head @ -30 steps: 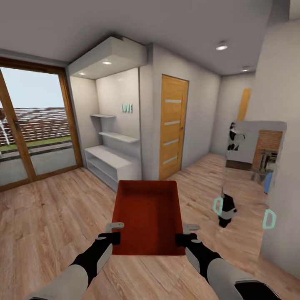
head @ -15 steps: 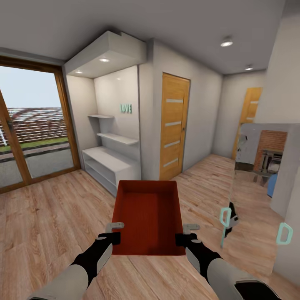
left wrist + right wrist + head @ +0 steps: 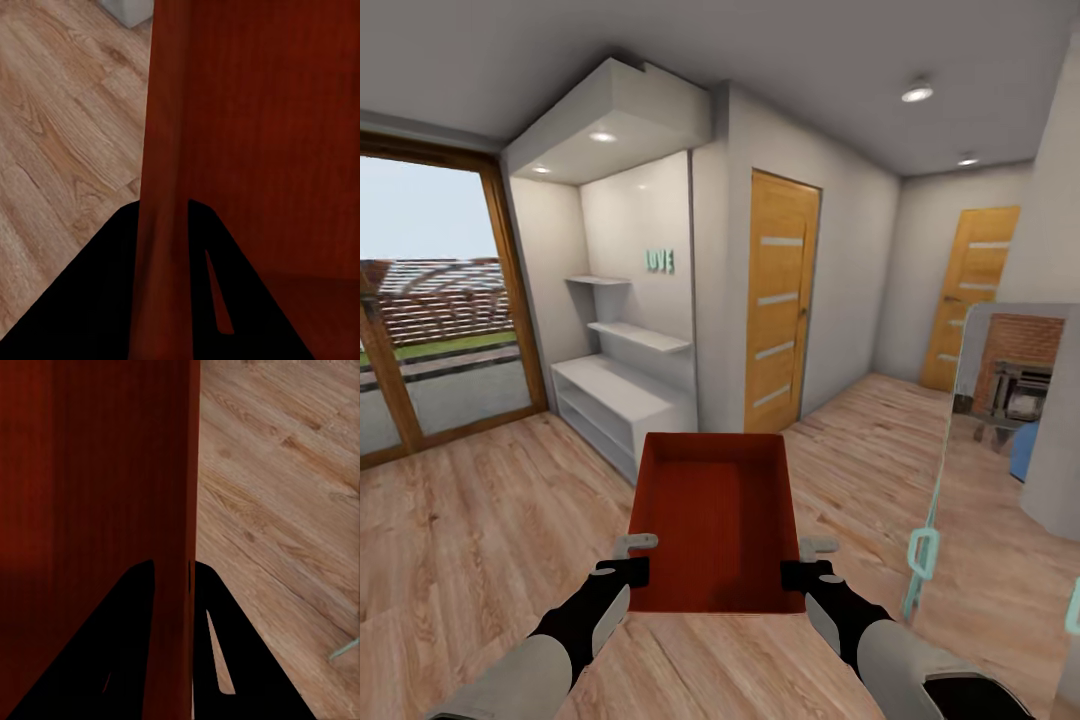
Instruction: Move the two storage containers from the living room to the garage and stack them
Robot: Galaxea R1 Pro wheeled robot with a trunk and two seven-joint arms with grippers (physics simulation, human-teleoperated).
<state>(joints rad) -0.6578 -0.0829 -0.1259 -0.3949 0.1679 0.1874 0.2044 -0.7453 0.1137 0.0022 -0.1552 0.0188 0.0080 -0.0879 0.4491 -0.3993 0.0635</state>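
The left claw (image 3: 628, 566) is gripping the left wall of the storage container (image 3: 716, 520) near its closest corner, in the lower centre of the head view; in the left wrist view its dark fingers (image 3: 112, 300) are sitting on either side of the thin orange-red wall (image 3: 161, 187), pinching it. The right claw (image 3: 808, 570) is doing the same on the right wall, and in the right wrist view its fingers (image 3: 127, 652) are straddling that wall (image 3: 176, 510) closely. Between the two claws the open-top bin is hanging level, above the light wood-plank flooring (image 3: 480, 520), its inside showing empty.

Beyond the bin, in the middle of the head view, a white alcove with shelves (image 3: 625, 340) is standing against the wall, with small teal letters (image 3: 660, 261) above the shelves. At the left edge a wood-framed glass door (image 3: 430, 300) is showing grass and brick outside. Right of the alcove a wooden door with pale horizontal strips (image 3: 781, 300) is standing shut, and a second wooden door (image 3: 970, 295) is standing at the far end of the hallway on the right. At the right edge a mirrored panel (image 3: 1010, 470) is reflecting a brick fireplace
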